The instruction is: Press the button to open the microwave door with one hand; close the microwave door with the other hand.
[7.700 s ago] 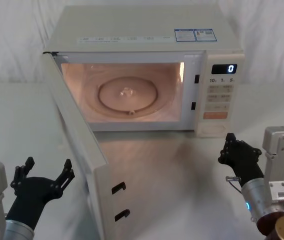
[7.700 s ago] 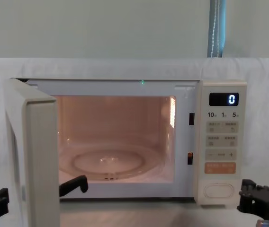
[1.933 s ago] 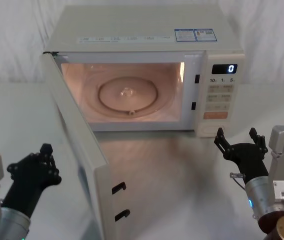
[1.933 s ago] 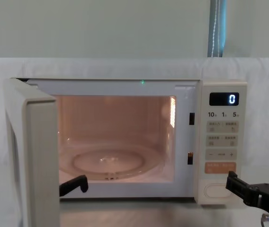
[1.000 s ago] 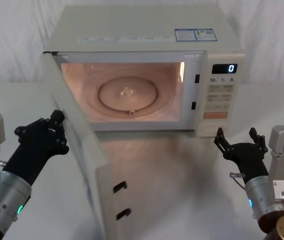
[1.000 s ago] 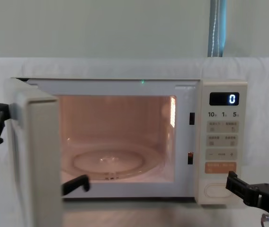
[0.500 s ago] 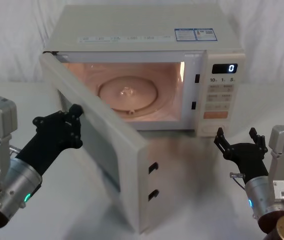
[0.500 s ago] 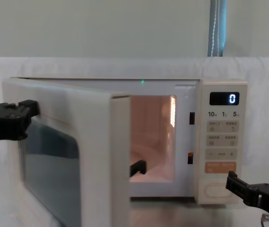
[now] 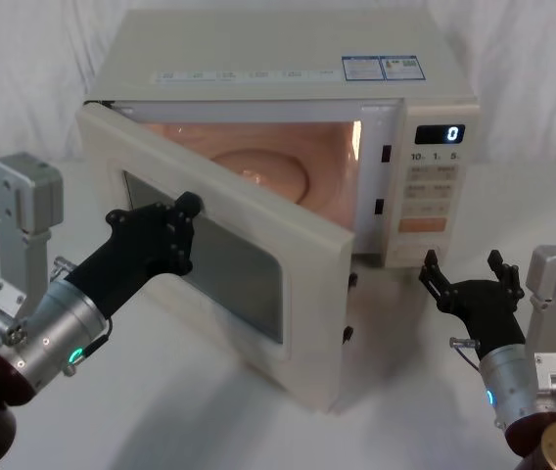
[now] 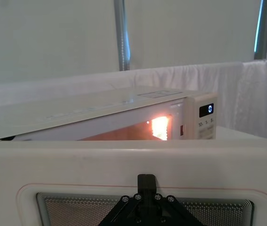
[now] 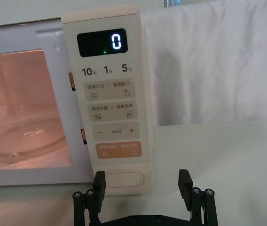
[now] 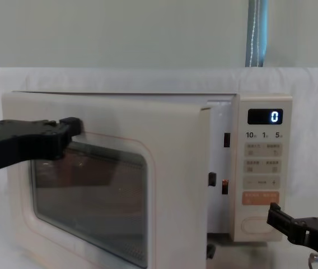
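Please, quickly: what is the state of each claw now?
Left claw: shut, holds nothing, tip against the door.
Right claw: open, empty, near the button.

The half-open microwave door (image 9: 229, 259) blocks the cavity; the button (image 11: 121, 179) stands unobstructed.

1. The right end effector (image 11: 142, 186) sits low in front of the control panel (image 11: 111, 99), its two fingers (image 11: 98, 184) spread apart.
2. The button (image 11: 121, 179) lies just beyond the fingers, untouched.
3. An orange key (image 11: 118, 149) sits directly above the button.
4. The display (image 11: 102, 44) reads 0.
5. The lit cavity (image 11: 23, 113) shows a glass turntable (image 11: 16, 143).
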